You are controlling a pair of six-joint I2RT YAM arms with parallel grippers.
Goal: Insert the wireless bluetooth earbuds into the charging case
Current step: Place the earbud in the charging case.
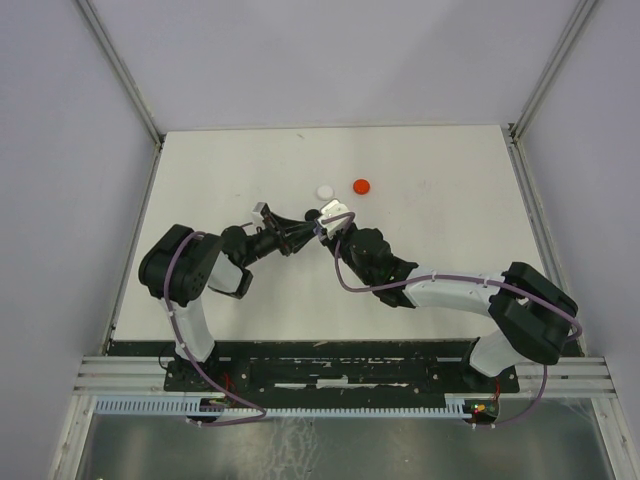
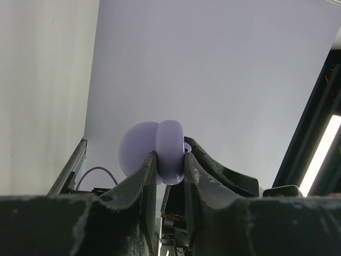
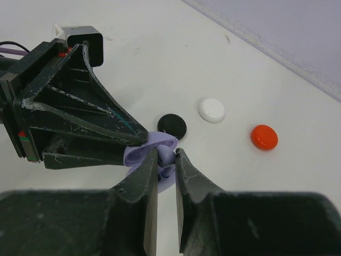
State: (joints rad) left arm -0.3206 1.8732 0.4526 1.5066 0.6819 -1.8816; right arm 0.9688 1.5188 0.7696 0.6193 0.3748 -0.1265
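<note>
— What does the top camera show?
— My left hand (image 1: 306, 229) and right hand (image 1: 320, 226) meet over the white desk (image 1: 450, 200), near a white round disc (image 1: 324, 190) and a red round disc (image 1: 361, 185).
— Left wrist?
— My left hand is clamped tight on the round lavender charging case (image 2: 165, 149), which is hinged open.
— Right wrist?
— My right hand pinches a small lavender earbud (image 3: 168, 159) at the case's mouth, beside a black round disc (image 3: 171, 126).
</note>
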